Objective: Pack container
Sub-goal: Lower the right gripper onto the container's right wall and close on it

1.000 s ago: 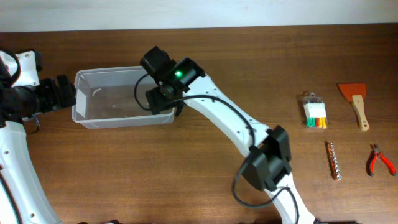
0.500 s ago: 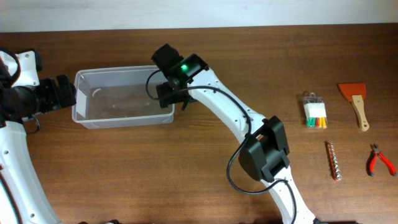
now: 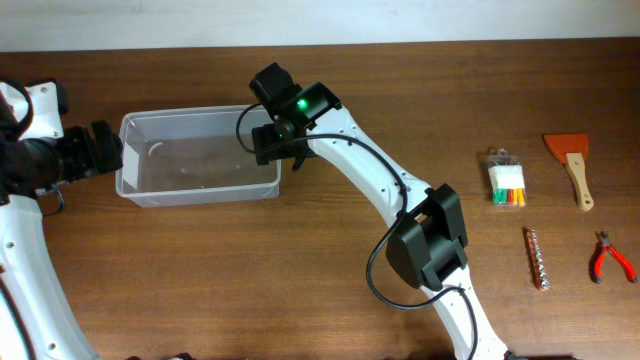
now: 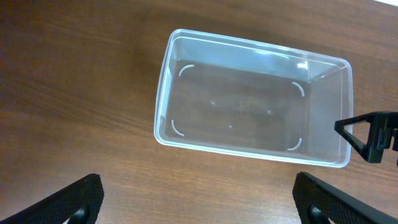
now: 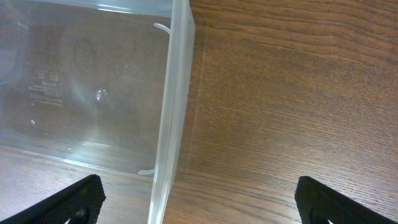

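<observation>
Movement came from the right arm (image 3: pixel 360 190) alone. A second before, its head had hung over the right end of the container (image 3: pixel 190 165); by now it had come down toward the far right corner, so that its wrist camera looked down on the bin's end wall with bare wood beside it. The right jaws stood wide apart with nothing between them. To my eye that read as a descent to grip the bin's right end wall.

The container sat on the left part of the surface (image 3: pixel 300 270), where it had been all along, upright and open. Through its clear floor only the wood grain showed; I saw nothing inside it.

The left arm (image 3: pixel 30 160) had not stirred, and the left jaws waited just beside the bin's left end, also apart and empty.

Everything to be packed seemed to lie well away on the right: an orange scraper (image 3: pixel 572 160), red pliers (image 3: pixel 610 258), a small pack of coloured pieces (image 3: pixel 507 182) and a narrow strip (image 3: pixel 537 258). Packing looked barely begun.
</observation>
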Action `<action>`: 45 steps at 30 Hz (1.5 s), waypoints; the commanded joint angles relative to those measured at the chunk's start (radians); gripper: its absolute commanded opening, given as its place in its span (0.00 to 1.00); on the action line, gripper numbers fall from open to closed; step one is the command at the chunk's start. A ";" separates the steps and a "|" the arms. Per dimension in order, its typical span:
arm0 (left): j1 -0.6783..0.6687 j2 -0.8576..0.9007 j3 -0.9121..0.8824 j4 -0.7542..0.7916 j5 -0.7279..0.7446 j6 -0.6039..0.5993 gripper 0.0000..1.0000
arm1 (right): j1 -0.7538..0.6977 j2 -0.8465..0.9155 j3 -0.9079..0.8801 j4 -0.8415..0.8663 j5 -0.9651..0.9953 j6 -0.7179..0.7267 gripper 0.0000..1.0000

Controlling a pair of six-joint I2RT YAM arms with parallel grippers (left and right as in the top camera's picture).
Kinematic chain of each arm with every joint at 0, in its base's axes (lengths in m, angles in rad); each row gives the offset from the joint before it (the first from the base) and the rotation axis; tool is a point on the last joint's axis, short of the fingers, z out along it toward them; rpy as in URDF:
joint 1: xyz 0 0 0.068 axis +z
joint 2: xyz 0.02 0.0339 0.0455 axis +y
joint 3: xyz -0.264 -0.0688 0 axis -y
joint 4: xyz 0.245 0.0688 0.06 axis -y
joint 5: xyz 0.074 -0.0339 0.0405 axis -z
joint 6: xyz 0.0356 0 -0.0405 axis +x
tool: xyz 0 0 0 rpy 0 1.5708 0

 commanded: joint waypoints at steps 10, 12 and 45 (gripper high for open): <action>0.003 0.004 0.021 -0.014 0.014 -0.009 0.99 | -0.002 0.037 0.006 0.016 -0.005 0.011 0.99; 0.003 0.004 0.021 -0.014 0.014 -0.009 0.99 | -0.002 0.037 0.006 0.020 -0.005 0.011 0.99; 0.003 0.004 0.021 -0.036 0.011 -0.009 0.99 | -0.002 0.084 0.006 0.024 0.051 -0.011 0.77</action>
